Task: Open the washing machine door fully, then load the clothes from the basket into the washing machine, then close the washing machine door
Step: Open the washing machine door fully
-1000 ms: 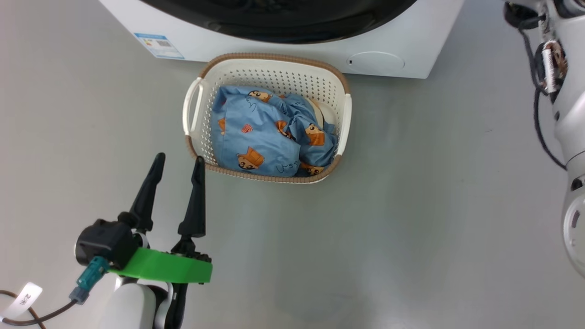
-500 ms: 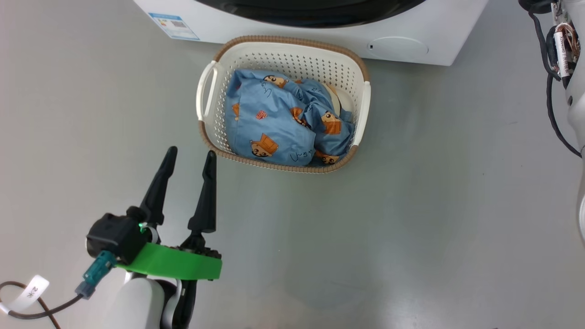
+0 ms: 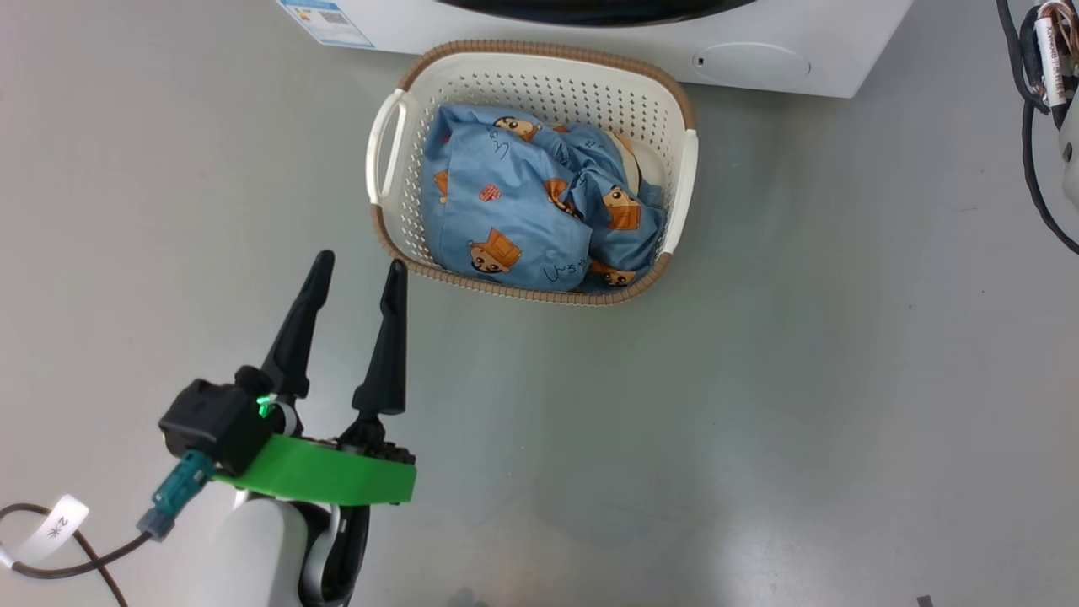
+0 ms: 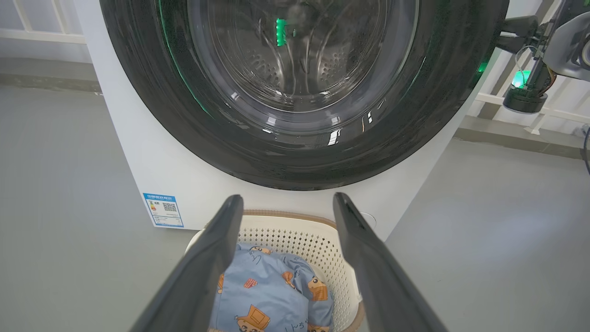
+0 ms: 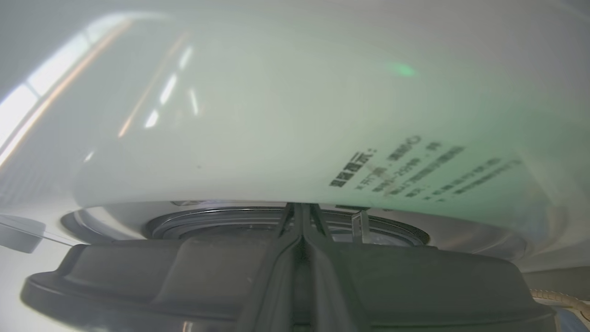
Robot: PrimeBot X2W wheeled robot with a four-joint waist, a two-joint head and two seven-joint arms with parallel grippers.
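Note:
The cream basket [image 3: 506, 287] stands on the floor against the white washing machine [image 3: 834, 51], and the light blue printed clothes [image 3: 514, 198] are heaped in it. My left gripper [image 3: 359, 261] hovers open and empty beside the basket's near left corner. In the left wrist view the left gripper [image 4: 286, 199] frames the basket [image 4: 295, 230] and clothes [image 4: 267, 295] below the washing machine door [image 4: 299, 152], black-rimmed with a glass centre. My right gripper [image 4: 511, 39] reaches to that door's right edge. In the right wrist view the right gripper [image 5: 302, 210] is shut, its tips at a narrow gap under a curved white surface.
Grey floor spreads all around the basket. A blue sticker [image 3: 324, 17] and a round filter cap [image 3: 750, 63] mark the machine's lower front. My right arm with its cables [image 3: 1049, 84] hangs at the far right. White rails [image 4: 544, 110] line the wall behind.
The head camera has moved: basket and machine sit higher and further right in the picture. The left gripper stays open near the basket; the clothes lie as before.

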